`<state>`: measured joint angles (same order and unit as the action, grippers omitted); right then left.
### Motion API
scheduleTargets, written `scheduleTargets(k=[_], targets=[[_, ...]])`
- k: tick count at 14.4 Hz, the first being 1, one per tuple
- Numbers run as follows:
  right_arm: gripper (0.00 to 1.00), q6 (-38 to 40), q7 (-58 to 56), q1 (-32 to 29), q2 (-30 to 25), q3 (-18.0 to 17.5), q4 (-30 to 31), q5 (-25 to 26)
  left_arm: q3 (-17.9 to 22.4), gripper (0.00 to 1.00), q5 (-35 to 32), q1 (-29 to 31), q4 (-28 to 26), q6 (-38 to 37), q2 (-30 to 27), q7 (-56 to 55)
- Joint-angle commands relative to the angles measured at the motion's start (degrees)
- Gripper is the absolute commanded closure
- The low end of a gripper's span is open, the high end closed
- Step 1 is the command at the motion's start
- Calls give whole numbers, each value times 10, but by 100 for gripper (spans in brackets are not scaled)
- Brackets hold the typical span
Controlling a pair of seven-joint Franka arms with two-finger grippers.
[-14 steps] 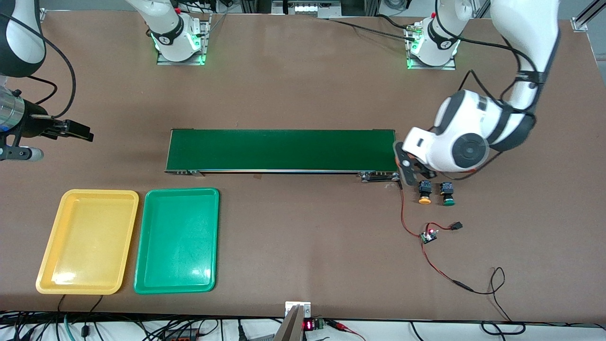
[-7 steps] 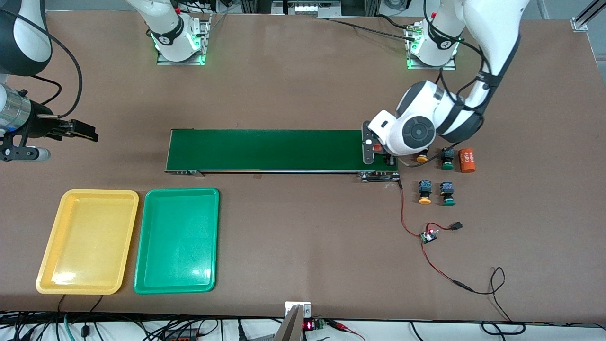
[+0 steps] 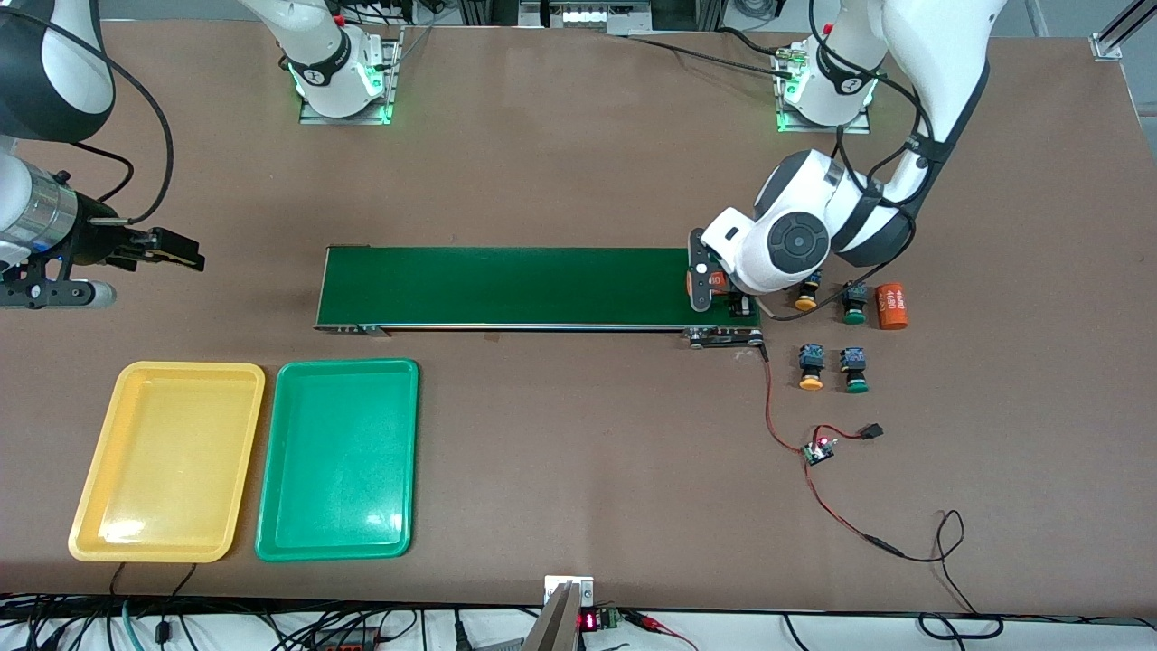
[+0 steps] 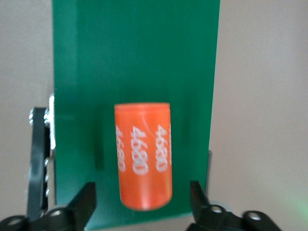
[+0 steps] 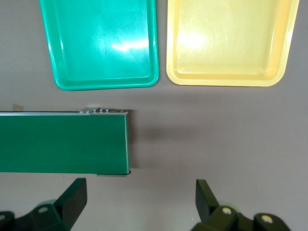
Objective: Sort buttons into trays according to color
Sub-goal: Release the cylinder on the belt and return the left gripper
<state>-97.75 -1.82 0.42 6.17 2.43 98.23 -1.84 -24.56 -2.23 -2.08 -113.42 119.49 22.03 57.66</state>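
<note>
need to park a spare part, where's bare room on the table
Both trays, yellow and green, lie bare. Most of the conveyor belt is free, save the end under the left hand, where an orange cylinder lies. Crowded: buttons and red wires at that end.

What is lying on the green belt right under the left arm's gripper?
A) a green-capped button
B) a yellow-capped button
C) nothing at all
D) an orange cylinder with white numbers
D: the left wrist view shows an orange cylinder printed with white numbers lying on the green belt, between the open fingers of the left gripper.
</note>
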Motion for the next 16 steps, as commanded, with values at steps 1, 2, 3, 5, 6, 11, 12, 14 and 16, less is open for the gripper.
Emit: scheduleTargets(k=[1, 2, 3, 5, 6, 11, 12, 14, 16], targets=[[0, 0, -2, 1, 0, 1, -6, -9, 31, 0, 3, 13, 11, -55, -47, -23], [0, 1, -2, 0, 0, 2, -6, -9, 46, 0, 6, 14, 13, -56, -52, -45], [0, 1, -3, 0, 0, 2, -6, -9, 54, 0, 6, 22, 13, -57, -62, -69], [0, 1, -3, -1, 1, 2, -6, -9, 103, 0, 7, 31, 13, -57, -74, -137], [0, 1, -3, -2, 1, 2, -6, -9, 128, 0, 6, 31, 12, -57, -73, -156], [0, 3, -5, -2, 1, 2, -5, -9, 225, 0, 6, 41, -5, -57, -65, -291], [0, 4, -5, -2, 1, 2, -5, -9, 232, 0, 6, 44, -7, -56, -56, -330], [0, 5, -2, -2, 1, 2, -4, -11, 254, 0, 5, 45, -9, -51, -31, -377], [0, 5, -3, -3, 1, 3, -3, -11, 265, 0, 6, 50, -35, -17, -23, -385]])
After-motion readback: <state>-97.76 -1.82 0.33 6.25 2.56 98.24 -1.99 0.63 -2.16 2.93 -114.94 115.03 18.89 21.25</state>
